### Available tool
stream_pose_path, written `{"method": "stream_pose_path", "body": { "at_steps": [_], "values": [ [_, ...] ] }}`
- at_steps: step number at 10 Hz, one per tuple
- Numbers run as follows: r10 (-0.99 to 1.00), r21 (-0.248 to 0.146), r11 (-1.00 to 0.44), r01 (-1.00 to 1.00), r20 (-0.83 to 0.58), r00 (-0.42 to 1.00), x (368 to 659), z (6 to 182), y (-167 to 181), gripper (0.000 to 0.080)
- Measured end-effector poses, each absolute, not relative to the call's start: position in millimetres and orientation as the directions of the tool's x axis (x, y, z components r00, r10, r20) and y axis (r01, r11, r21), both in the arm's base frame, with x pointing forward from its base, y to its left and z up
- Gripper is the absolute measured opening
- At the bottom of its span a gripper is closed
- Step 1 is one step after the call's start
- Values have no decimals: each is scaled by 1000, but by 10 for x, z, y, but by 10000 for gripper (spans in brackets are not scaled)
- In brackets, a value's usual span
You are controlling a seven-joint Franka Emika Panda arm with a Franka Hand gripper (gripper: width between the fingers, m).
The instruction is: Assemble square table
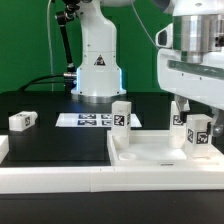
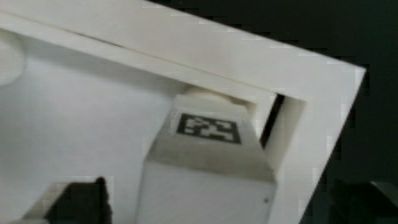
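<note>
1. The end effector [image 1: 191, 110] hangs over the near corner of the square table top [image 1: 150, 152] on the exterior view's right. Its jaws are spread wide and grip nothing.
2. In the wrist view one dark finger [image 2: 80, 198] shows. It stands clear of the corner leg [image 2: 214, 150], with bare tray floor between them. The other finger cannot be made out there.
3. The square table top lies flat on the black worktop [image 1: 60, 145], towards the exterior view's right, with its raised rim [image 2: 231, 55] facing up.
4. The corner leg [image 1: 198, 134] stands upright inside the tray. It is tucked into the angle where two rim walls meet, and its marker tag faces the wrist camera.
5. A second leg [image 1: 178, 121] shows only in part, just beside the corner leg and under the end effector. It stands in the tray.
6. A third leg [image 1: 121, 113] stands upright at the tray's far corner on the exterior view's left. It is near the marker board [image 1: 88, 120].
7. A fourth leg [image 1: 22, 120] lies on the worktop, well apart from the tray, on the exterior view's left.
8. A long white rail [image 1: 50, 178] edges the front of the worktop.
9. The arm's base [image 1: 98, 60] stands behind the marker board.
</note>
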State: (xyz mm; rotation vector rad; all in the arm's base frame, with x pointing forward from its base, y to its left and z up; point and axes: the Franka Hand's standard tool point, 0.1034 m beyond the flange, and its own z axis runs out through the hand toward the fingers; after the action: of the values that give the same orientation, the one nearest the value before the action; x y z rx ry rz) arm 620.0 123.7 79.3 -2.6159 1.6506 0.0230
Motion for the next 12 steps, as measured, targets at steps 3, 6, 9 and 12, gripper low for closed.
{"method": "stream_pose_path", "body": {
  "at_steps": [3,6,9,12],
  "values": [
    [-797,-48,-602,-797,-37,603,6206,792,1228,648],
    [-662,-51,-747,-663,-25,749,6199,789,1244,649],
    [-442,-53,-896,-442,5,897,6221,801,1262,649],
    [-216,-50,-975,-215,20,976,6223,803,1258,649]
  ]
}}
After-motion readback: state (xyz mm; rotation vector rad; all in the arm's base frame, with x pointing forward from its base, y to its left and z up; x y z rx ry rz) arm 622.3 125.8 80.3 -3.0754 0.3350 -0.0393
